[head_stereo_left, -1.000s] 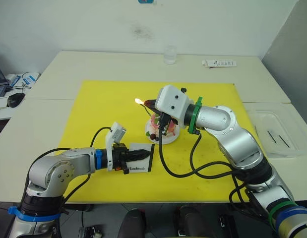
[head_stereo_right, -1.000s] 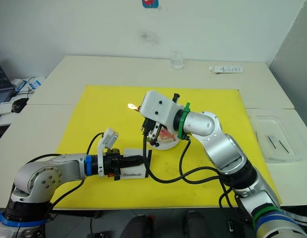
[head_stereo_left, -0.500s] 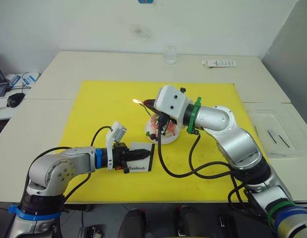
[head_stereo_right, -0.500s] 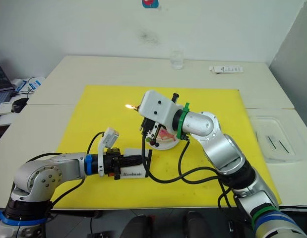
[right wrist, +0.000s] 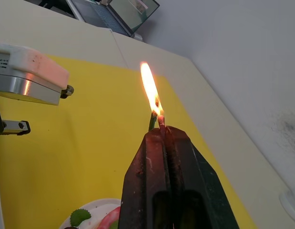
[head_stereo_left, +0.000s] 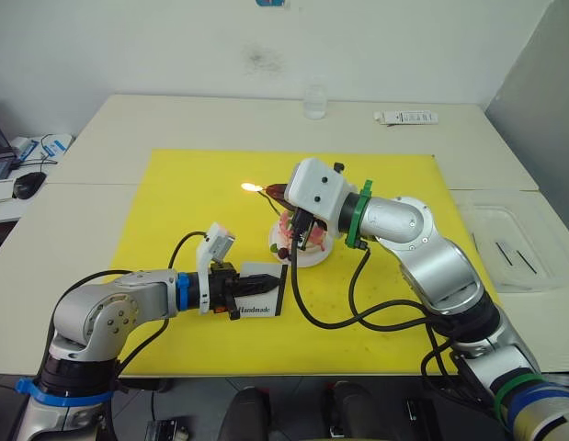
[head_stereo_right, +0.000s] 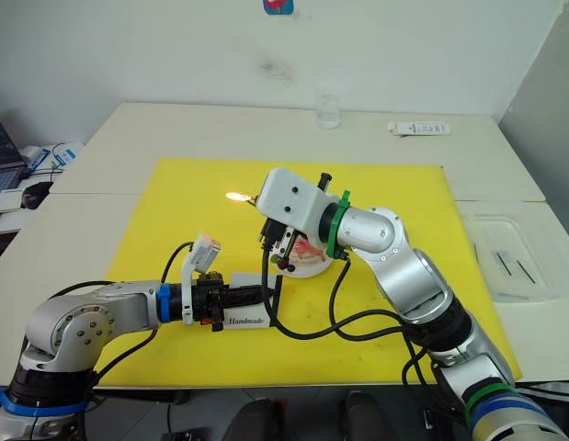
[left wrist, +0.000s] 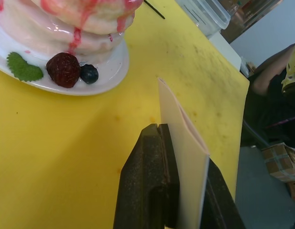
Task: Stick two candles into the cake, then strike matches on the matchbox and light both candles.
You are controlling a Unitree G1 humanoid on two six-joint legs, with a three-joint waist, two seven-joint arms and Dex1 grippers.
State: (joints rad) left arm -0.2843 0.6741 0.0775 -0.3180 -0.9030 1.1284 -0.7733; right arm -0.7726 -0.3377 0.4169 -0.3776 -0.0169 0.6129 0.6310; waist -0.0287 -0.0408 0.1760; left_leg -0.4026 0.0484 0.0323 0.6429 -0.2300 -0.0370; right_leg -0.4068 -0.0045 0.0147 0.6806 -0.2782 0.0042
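The right pincer [right wrist: 162,136] is clamped tight on a burning match [right wrist: 161,121], its flame beside a greenish candle [right wrist: 151,120] tip above the cake [head_stereo_left: 301,237]. The left pincer [left wrist: 178,143] grips the matchbox [head_stereo_left: 261,292] upright on edge on the yellow mat [head_stereo_left: 174,197], just near the cake's plate [left wrist: 106,71]

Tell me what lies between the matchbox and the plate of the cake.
Only bare yellow mat lies between them. The left wrist view shows it: the matchbox, held in the left gripper, stands apart from the white plate under the cake.
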